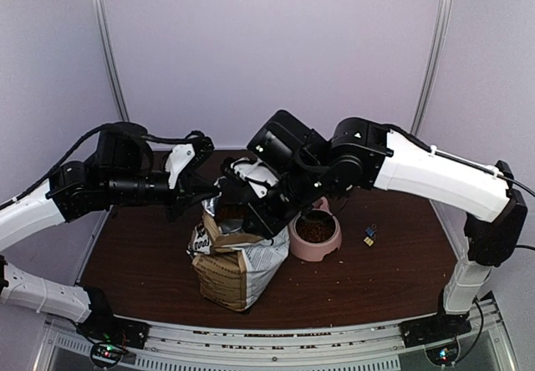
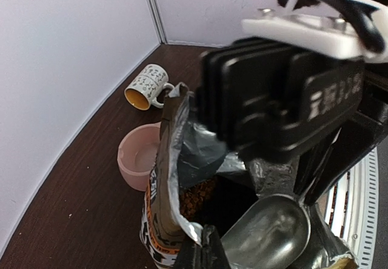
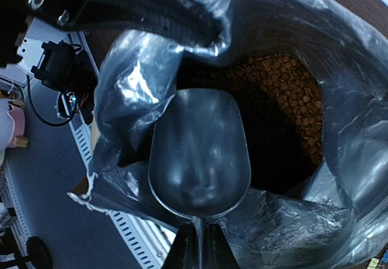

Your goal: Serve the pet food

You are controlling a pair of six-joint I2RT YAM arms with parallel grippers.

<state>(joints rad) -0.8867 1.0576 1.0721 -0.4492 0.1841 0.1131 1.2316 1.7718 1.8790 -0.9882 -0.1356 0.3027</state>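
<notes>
The bag (image 1: 227, 266) stands upright nearest the front edge of the brown table (image 1: 142, 262), its top open and its silver lining showing. The left gripper (image 2: 203, 252) is clenched on the bag's left rim, with the flap pinched flat between its fingers. The right gripper (image 3: 200, 248) reaches down into the bag's mouth from above and is clamped on the handle of a metal scoop (image 3: 199, 154); the scoop's hollow sits inside the bag against the lining, and it is empty. The pet food (image 3: 290, 96) lies deeper in the bag, a heap of small brown pellets beside and below the scoop.

Just to the right of the bag and a little farther back is a pink bowl (image 1: 334, 241); its front cup holds a dark layer of the same pellets, and the other cup, seen from the left wrist, looks empty. A small blue and yellow clip (image 1: 369, 236) lies on the table to the right of the bowl, apart from it. Farthest back, beyond the bowl and near the wall, a patterned white mug (image 2: 147, 86) lies on its side, its yellow inside facing the left wrist camera.
</notes>
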